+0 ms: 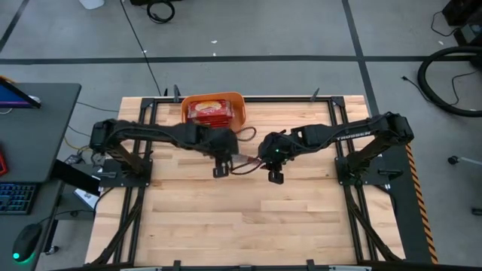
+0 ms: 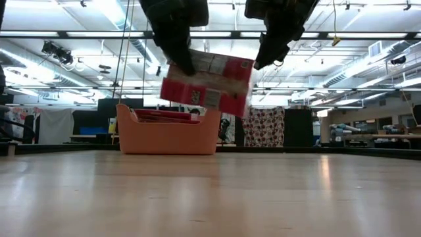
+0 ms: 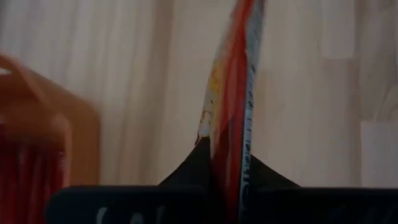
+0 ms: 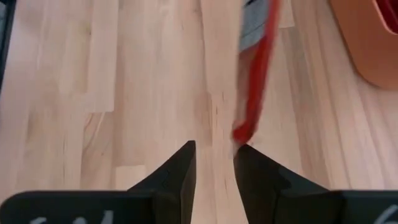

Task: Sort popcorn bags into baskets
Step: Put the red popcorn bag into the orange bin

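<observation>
One flat rectangular red popcorn packet (image 2: 208,84) hangs in the air above the light wooden slatted table (image 1: 248,218), between the two dark arms near the table's middle. In the low view it is tilted, its printed white-and-red face toward the camera, well clear of the tabletop.

Left gripper (image 1: 219,170): clamped on the packet. The left wrist view shows the packet (image 3: 231,106) edge-on, pinched between the two dark fingers (image 3: 193,171) with no gap on either side.

Right gripper (image 1: 276,176): fingers parted narrowly. In the right wrist view the packet's red edge (image 4: 256,87) ends just beyond the fingertips (image 4: 184,163) and does not sit between them — whether it touches the nearer finger cannot be told. The right claw holds nothing.

One orange plastic rectangular tub (image 1: 239,105) with rounded corners and low walls stands at the far edge of the table, behind the left arm and well apart from the hanging packet. It contains red popcorn packets (image 1: 209,111); the uppermost shows a cream-yellow oval at its centre. The low view shows several red edges (image 2: 164,116) stacked above the tub's rim — at least two, the exact count not readable.

Count: two arms, two grippers, one tub, one packet in the air, and a stack in the tub. No other packets lie on the visible tabletop.
</observation>
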Available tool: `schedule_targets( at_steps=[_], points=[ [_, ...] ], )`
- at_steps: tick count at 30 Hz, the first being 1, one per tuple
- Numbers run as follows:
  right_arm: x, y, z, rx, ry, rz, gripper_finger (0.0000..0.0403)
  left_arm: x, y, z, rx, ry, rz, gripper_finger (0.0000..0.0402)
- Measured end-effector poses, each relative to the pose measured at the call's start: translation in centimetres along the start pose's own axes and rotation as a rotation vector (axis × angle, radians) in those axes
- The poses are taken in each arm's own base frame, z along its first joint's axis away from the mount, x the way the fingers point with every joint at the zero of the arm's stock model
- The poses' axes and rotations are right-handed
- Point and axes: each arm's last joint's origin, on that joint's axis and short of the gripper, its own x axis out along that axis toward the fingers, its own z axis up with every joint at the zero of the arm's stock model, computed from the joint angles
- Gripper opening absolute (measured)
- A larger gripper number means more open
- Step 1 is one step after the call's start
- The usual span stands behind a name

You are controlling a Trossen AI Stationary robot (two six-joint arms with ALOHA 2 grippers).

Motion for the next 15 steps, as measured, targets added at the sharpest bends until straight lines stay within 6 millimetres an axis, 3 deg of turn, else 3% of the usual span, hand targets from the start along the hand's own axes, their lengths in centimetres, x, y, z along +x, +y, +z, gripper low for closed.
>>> schedule_targets(
  at_steps=[7,15],
  points=[
    [0.1,0.2,-0.1,0.032,0.008,0.008,0.0114,-1.8,2.0,0.4,-0.064,-0.096,0.008,0.0023],
    [0.2,0.1,-0.7,-0.003,0.074,-0.007,0.0114,-3.9,4.0,-0.5,-0.078,-0.082,0.076,0.0023]
  ],
)
